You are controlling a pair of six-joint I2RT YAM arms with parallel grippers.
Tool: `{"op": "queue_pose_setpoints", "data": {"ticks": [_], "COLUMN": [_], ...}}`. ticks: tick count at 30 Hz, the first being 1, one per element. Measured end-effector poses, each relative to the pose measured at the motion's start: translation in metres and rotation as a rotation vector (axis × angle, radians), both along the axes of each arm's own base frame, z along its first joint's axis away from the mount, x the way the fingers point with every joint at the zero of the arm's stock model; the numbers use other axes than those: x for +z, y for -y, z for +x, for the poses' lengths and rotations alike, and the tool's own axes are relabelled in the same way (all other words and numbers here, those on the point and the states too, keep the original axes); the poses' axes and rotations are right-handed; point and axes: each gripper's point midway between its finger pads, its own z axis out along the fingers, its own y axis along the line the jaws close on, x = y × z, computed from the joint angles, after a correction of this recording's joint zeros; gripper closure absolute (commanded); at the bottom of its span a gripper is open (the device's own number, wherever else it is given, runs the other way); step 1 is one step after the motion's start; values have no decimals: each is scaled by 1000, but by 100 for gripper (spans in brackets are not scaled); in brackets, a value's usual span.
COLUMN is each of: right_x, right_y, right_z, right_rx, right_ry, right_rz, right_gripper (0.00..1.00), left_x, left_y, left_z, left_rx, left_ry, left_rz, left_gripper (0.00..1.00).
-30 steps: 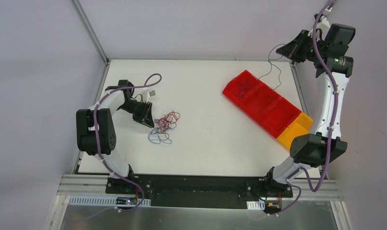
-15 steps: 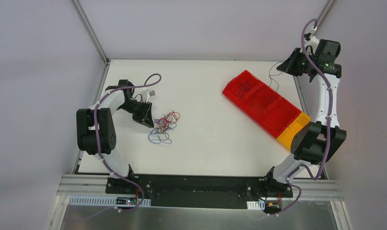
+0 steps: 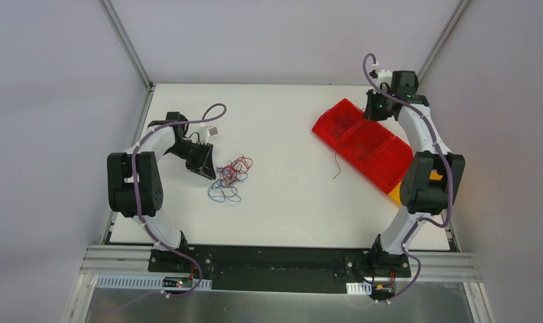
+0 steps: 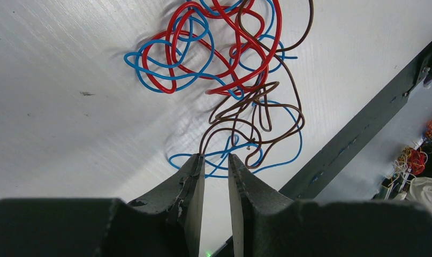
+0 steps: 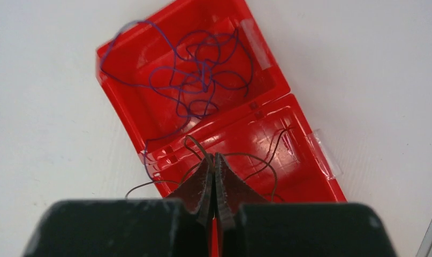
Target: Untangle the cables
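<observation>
Your left gripper point(image 4: 216, 160) has its fingers a narrow gap apart and grips nothing. Its tips are right at the edge of the tangle of cables point(image 4: 232, 85) (red, blue and brown loops), which lies on the white table point(image 3: 288, 202). Your right gripper point(image 5: 214, 159) is pinched tight on a thin dark cable point(image 5: 251, 156) over the red tray point(image 5: 240, 126). The tray's farther compartment holds a purple cable point(image 5: 203, 72).
</observation>
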Motion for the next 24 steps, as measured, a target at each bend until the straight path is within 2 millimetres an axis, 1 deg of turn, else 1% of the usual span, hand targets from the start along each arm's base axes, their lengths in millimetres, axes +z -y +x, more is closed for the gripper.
{"op": "queue_pose_setpoints", "data": {"ticks": [2, 4, 6, 7, 9, 12, 15, 17, 21, 24], "right_x": [-19, -30, -30, -26, -12, 19, 40, 47, 48, 52], "right_y": [-2, 3, 13, 21, 38, 65, 84, 88, 96, 105], "right_z": [-3, -6, -5, -4, 2, 11, 10, 10, 13, 18], "right_rx": [21, 19, -1, -17, -53, -103, -136, -150, -201, -251], "right_ry": [-30, -56, -58, -53, -24, 50, 99, 115, 119, 141], "right_rz": [-45, -70, -69, -62, -44, -25, -27, -35, -53, -77], "right_gripper": [100, 100, 100, 100, 100, 100, 100, 100, 100, 100], "left_x": [0, 0, 0, 0, 0, 0, 0, 0, 0, 0], "left_y": [0, 0, 0, 0, 0, 0, 0, 0, 0, 0], "left_z": [0, 0, 0, 0, 0, 0, 0, 0, 0, 0], "left_rx": [0, 0, 0, 0, 1, 2, 3, 3, 3, 3], "left_ry": [0, 0, 1, 1, 1, 1, 1, 1, 1, 1], "left_rz": [1, 1, 1, 2, 2, 1, 1, 1, 2, 2], "left_gripper": [76, 77, 76, 77, 76, 77, 77, 77, 76, 77]}}
